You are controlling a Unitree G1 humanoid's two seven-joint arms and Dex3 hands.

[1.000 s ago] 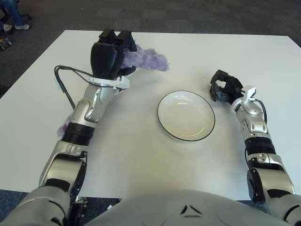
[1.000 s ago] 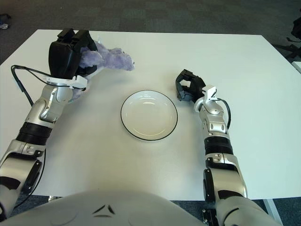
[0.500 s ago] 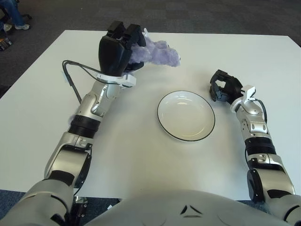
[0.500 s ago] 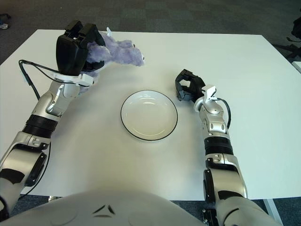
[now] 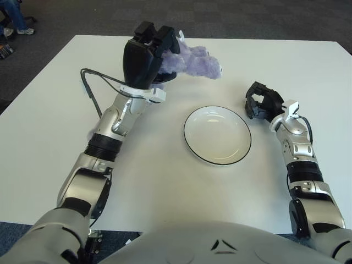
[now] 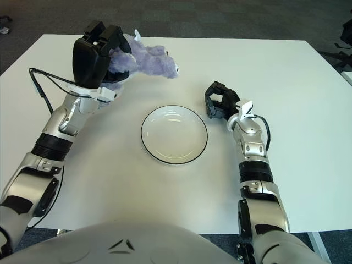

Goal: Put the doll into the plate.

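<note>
My left hand [image 5: 154, 52] is raised above the table at the back left and is shut on a fluffy purple doll [image 5: 197, 60]. The doll sticks out to the right of the black fingers, hanging in the air behind and to the left of the plate. The white plate [image 5: 217, 135] with a dark rim lies empty on the white table [image 5: 49, 121], in front of me. My right hand [image 5: 260, 102] shows just right of the plate, fingers curled and holding nothing.
A black cable [image 5: 91, 91] loops off my left forearm over the table. Dark carpet lies beyond the table's far edge [image 5: 220, 38].
My left hand has carried the doll to the right and slightly higher, closer to the plate. The right hand and the plate have not moved.
</note>
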